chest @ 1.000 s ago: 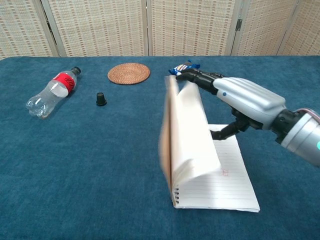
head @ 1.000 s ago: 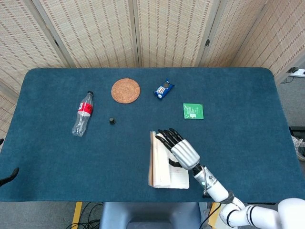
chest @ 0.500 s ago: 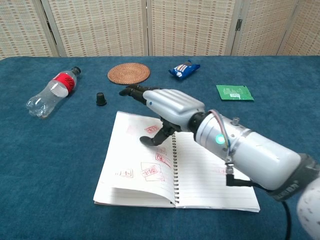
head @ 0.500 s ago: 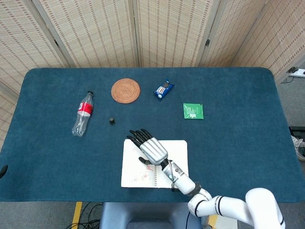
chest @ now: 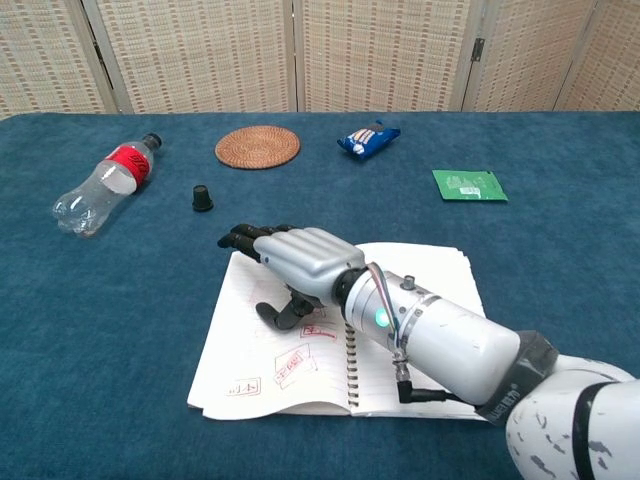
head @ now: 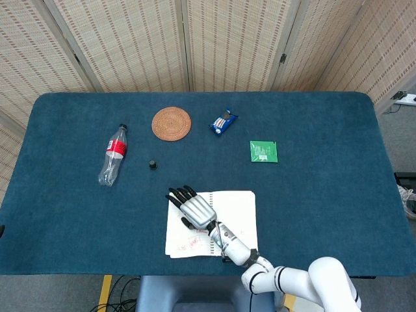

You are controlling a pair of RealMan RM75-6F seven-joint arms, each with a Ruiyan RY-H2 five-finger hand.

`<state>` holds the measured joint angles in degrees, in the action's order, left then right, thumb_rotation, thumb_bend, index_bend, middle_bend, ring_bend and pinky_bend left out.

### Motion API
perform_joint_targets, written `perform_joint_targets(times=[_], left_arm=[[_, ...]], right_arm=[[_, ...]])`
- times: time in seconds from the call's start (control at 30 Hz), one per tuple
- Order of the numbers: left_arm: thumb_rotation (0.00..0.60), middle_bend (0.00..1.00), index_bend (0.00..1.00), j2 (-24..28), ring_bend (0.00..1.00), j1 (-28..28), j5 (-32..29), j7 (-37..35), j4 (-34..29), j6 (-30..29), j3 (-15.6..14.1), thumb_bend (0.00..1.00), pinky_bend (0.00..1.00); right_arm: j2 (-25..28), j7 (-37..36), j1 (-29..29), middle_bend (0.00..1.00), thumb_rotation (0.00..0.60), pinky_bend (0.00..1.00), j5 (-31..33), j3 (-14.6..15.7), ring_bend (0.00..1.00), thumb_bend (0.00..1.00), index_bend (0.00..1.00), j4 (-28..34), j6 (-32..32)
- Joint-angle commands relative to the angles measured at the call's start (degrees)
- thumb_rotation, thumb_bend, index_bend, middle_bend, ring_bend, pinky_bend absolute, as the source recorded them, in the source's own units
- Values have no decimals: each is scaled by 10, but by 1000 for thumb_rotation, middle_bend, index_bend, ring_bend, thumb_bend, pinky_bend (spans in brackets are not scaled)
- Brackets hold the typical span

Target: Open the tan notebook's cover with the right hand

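blue-covered table (head: 325,195) before woven folding screens (head: 227,45).

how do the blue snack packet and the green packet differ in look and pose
The blue snack packet is puffy, crimped at its ends and lies diagonally; the green packet is flat, nearly square and lies straight. The blue one sits nearer the woven coaster, the green one further right. Both lie untouched on the table.

Loose items on the blue worktop (head: 325,195)

A clear plastic bottle (head: 112,155) with a red label lies on its side at left, a small black object (head: 153,165) standing apart just to its right. A round woven coaster (head: 171,123) sits further back, then a blue snack packet (head: 223,122) and a flat green packet (head: 264,151) toward the right.
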<state>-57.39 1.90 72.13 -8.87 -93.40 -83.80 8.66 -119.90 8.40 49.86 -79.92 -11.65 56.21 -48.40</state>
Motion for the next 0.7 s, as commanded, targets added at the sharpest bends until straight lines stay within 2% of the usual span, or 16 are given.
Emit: perform_joint_targets(times=[0.03, 0.13, 0.37, 0.5, 0.7], left_arm=[[600, 40, 101, -1, 27, 1, 2, 5, -1, 0, -1, 272, 129], [600, 40, 101, -4, 27, 3, 4, 16, 0, 2, -2, 272, 129], [600, 40, 101, -10, 27, 8, 13, 44, -4, 3, -8, 272, 129], [600, 40, 101, -17, 27, 11, 21, 70, -9, 1, -14, 272, 129], [600, 40, 101, -29, 27, 18, 38, 110, -14, 4, -25, 272, 129]], right_arm=[[12, -2, -6, 0, 600, 0, -6, 4, 0, 353, 0, 12, -13], [44, -2, -17, 0, 600, 0, -18, -1, 0, 353, 0, 56, -49], [181, 76, -74, 0, 600, 0, -26, 2, 0, 350, 0, 238, -133], [276, 120, -117, 0, 600, 0, -27, 17, 0, 348, 0, 348, -174], [408, 178, -196, 0, 600, 0, -31, 55, 0, 336, 0, 444, -249]])
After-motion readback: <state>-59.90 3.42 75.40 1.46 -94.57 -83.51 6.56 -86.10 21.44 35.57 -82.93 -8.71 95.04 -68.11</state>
